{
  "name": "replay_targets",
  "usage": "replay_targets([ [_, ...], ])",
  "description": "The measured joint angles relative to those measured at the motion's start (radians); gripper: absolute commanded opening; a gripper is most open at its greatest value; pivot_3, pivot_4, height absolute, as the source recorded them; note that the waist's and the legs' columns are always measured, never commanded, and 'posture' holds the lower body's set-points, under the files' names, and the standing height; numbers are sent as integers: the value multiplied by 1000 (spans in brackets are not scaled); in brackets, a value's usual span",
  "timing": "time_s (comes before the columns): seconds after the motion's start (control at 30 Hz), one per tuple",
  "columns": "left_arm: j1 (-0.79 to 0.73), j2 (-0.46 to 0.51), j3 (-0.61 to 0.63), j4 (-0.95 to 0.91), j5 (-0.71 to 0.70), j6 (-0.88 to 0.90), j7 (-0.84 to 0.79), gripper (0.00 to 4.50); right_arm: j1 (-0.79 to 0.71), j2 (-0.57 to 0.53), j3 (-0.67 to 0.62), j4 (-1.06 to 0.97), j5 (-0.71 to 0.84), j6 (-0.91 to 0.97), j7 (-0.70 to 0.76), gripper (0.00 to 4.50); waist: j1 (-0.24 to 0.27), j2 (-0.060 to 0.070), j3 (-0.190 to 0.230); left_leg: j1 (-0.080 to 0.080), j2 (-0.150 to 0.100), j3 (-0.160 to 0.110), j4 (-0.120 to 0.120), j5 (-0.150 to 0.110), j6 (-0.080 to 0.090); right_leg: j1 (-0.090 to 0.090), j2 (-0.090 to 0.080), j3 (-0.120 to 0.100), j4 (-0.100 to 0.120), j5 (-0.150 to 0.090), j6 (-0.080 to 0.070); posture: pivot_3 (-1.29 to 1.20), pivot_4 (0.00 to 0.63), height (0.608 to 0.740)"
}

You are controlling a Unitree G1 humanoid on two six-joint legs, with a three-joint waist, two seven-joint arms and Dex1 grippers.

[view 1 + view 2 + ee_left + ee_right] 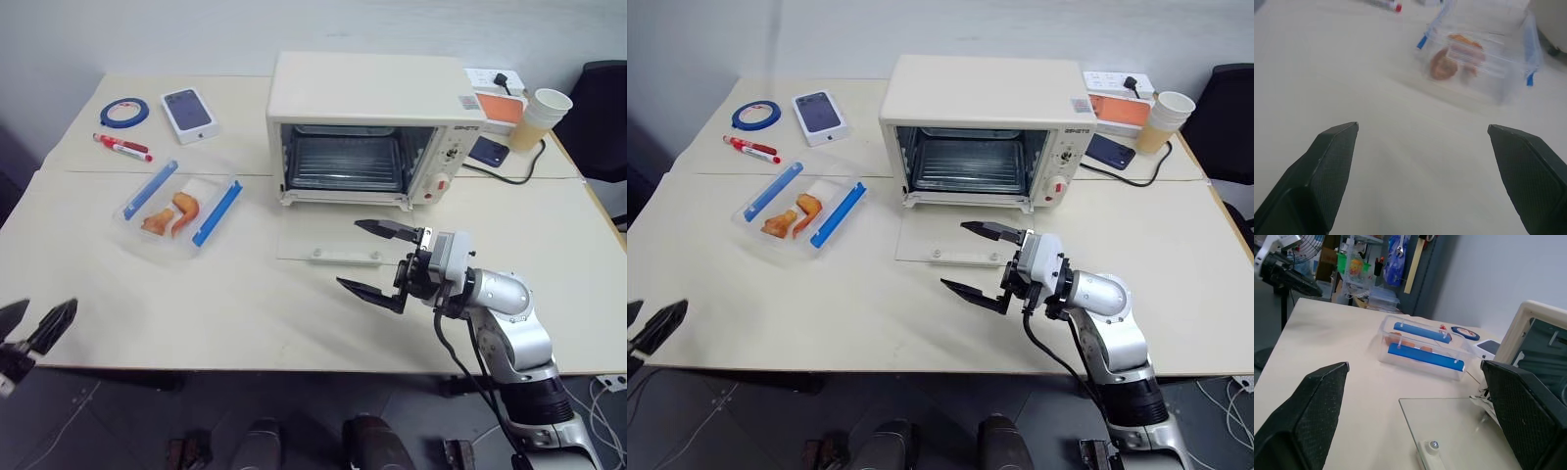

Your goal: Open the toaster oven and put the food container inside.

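Black and spread wide, the fingers of your right end effector (378,262) hang empty well above the counter (294,313), one tip over the near edge of the lowered glass door (328,239), the other nearer you over bare counter. It points toward your left, its silver wrist trailing off to the right. Nothing sits between its fingers.

Your left end effector (34,325) is at the near left corner of the counter, by the edge, its two fingers also apart and empty. In the left wrist view you can see both fingers (1327,166) spread over bare counter, with the food container (1479,58) ahead and well apart from them.

That food container (178,208) rests on the counter left of the toaster oven (367,127), clear plastic, with its two blue clips along the long sides and orange-brown pieces inside. Neither end effector touches it.

You have the toaster oven open: the glass door lies flat on the counter in front of it, and the wire rack (345,162) shows inside the cavity. Its knobs and red button (443,183) sit on the right panel.

Farther back on your left lie a white phone box (188,114), a roll of blue tape (124,113) and a red marker (122,147). Behind the oven on the right stand a paper cup (544,117), a power strip (493,80) and a dark phone (489,151).
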Motion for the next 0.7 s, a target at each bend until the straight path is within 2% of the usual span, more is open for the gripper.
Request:
replay_targets([
  [0.07, -80, 54, -60, -36, -2, 84, 95, 4476, 4, -11, -2, 7, 1, 3, 8, 4500, 5, 0, 0, 0, 0, 0, 0, 0, 0, 0, 0, 0, 0, 0, 0, 0, 150, 740],
  [0.17, -292, 120, -90, -52, -71, 431, 347, 4476, 19, -26, -12, 14, 3, 5, 16, 4500, 1, 0, 0, 0, 0, 1, -1, 0, 0, -3, 1, 1, 4, 0, 0, 0, 150, 740],
  [0.23, -355, 117, -90, -52, -94, 539, 423, 4476, 23, -31, -13, 16, 3, 6, 17, 4500, -13, 0, 0, 0, 0, 3, -3, 0, 0, -4, 1, 1, 5, 0, 0, 0, 150, 740],
  [0.37, -759, 18, -76, -34, -90, 911, 679, 4476, 33, -46, -13, 14, 4, 6, 19, 4500, -17, -7, 0, -1, 0, 2, 1, 1, -2, -5, 3, -3, 7, 0, 0, 0, 150, 740],
  [0.43, -846, -26, -75, -13, -90, 972, 779, 4476, 39, -47, -14, 13, 4, 5, 17, 4500, -23, -6, 0, 2, -1, 5, 0, 1, -1, -5, 3, -3, 8, 0, 0, 0, 150, 740],
  [0.53, -869, -67, -85, 51, -83, 997, 891, 4476, 56, -48, -16, 8, 3, 5, 6, 4500, -36, -6, 1, 2, 1, 5, -1, 0, -2, -6, 5, -3, 10, 0, 0, 0, 150, 740],
  [0.7, -899, -70, -118, 140, -59, 1005, 994, 4476, 82, -48, -16, -21, 2, 4, -16, 4500, -36, -6, 1, 1, 0, 3, 1, 0, -3, -7, 4, -3, 8, 0, 0, 0, 150, 740],
])
